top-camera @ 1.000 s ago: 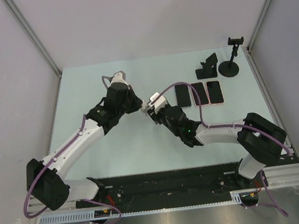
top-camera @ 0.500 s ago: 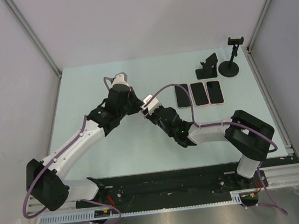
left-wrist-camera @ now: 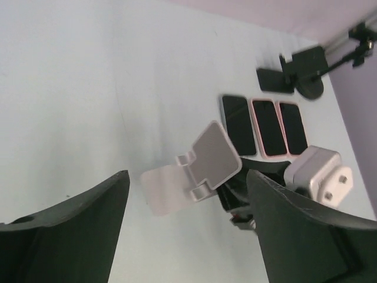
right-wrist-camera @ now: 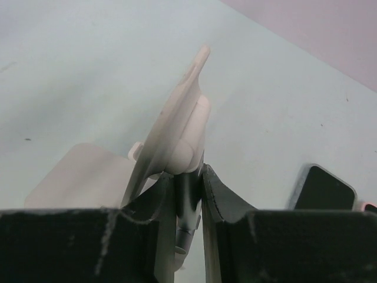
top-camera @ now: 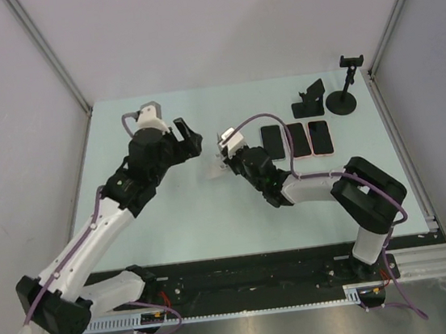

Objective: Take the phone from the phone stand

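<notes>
First entry, the right claw (right-wrist-camera: 188,180): its fingers are pinched together on the neck of the white stand (right-wrist-camera: 171,127), low behind the tilted back plate, most likely to keep so light a piece from falling. The white stand has its foot up off the table (top-camera: 172,214) and its cradle bare, with no handset resting in it. Next, the left claw (left-wrist-camera: 185,221): fingers spread wide, nothing between them, hanging above the stand and apart from it. The phones (top-camera: 297,139) are three, face up, flat in a neat row beside the right arm, well clear of the cradle. I cannot tell which belongs to this stand, though the lifting-off looks done. Farthest out, a black stand (top-camera: 308,99) and a round-footed holder (top-camera: 343,99) sit in the far right corner, away from the work.
</notes>
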`<state>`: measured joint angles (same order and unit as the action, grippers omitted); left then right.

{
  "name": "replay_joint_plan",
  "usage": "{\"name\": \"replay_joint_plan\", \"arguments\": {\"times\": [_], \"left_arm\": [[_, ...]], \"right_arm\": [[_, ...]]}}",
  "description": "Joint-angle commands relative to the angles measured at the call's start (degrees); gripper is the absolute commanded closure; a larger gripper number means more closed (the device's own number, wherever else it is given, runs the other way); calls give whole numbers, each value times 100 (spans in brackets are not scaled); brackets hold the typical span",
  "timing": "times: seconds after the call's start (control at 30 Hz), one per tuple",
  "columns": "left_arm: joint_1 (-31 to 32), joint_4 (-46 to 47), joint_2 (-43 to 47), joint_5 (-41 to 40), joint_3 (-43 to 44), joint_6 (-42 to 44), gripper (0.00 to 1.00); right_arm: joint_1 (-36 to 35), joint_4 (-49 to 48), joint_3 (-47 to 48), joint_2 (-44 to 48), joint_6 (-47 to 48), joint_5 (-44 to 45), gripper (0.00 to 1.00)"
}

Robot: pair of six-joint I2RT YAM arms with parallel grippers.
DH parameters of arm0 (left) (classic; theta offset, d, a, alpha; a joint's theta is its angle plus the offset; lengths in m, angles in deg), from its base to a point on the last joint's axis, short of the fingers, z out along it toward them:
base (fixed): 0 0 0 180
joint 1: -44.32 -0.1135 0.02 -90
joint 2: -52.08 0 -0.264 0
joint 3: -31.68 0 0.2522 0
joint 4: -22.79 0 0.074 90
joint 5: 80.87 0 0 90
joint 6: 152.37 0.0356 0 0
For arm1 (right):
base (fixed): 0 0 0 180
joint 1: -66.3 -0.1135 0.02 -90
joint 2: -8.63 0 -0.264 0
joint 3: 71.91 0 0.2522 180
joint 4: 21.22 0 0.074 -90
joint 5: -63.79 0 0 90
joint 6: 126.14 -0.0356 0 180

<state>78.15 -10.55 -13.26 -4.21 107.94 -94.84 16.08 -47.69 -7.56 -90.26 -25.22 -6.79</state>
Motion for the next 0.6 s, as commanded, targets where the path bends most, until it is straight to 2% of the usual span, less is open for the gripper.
{"name": "replay_joint_plan", "arguments": {"times": [0.0, 0.1, 0.2, 0.33, 0.4, 0.57], "left_arm": [[-209, 156, 880, -773, -202, 802, 11], [-271, 182, 1390, -1485, -510, 1452, 3], [-280, 348, 1856, -1899, -975, 1998, 1], [-289, 840, 2332, -1909, -1809, 2341, 1], [-289, 999, 2420, -1926, -1934, 2473, 1], [-289, 1175, 2333, -1786, -2005, 2579, 1]], "right_arm": [[547, -3, 503, -112, 68, -386, 100], [1074, -11, 758, -296, 7, -571, 100], [1671, -169, 996, -525, -133, -755, 100], [2349, -625, 1505, -1279, -213, -1325, 100], [2674, -1021, 1681, -1588, -221, -1432, 100], [3105, -478, 2752, -2413, -283, -1476, 100]]}}
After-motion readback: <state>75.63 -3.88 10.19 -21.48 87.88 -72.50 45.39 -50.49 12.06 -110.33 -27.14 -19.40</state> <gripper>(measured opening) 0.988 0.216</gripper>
